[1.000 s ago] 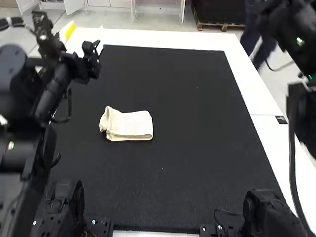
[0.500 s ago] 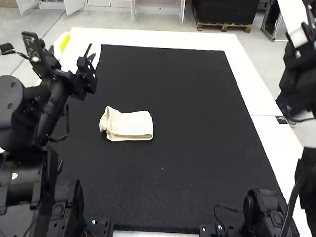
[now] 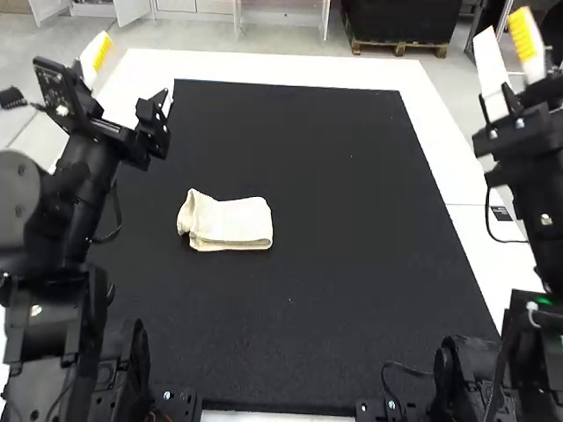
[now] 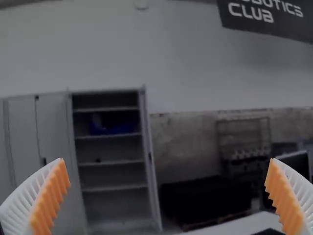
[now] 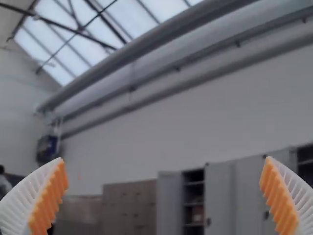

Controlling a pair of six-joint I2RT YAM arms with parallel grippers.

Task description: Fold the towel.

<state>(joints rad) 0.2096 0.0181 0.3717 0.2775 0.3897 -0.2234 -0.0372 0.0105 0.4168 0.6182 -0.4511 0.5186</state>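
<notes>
Right claw (image 3: 503, 24); towel (image 3: 233, 222) well apart

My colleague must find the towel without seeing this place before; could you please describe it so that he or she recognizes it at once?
On the white table lies a large black mat. Left of the mat's centre in the high view is the towel, a small cream bundle folded into layers. Its pale cloth stands out against the dark mat around it.

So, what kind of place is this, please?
Probably a robotics lab or workshop: two robot arms stand at a table with a black mat, a folded towel lies there like a practice item, and metal cabinets line the wall.
</notes>
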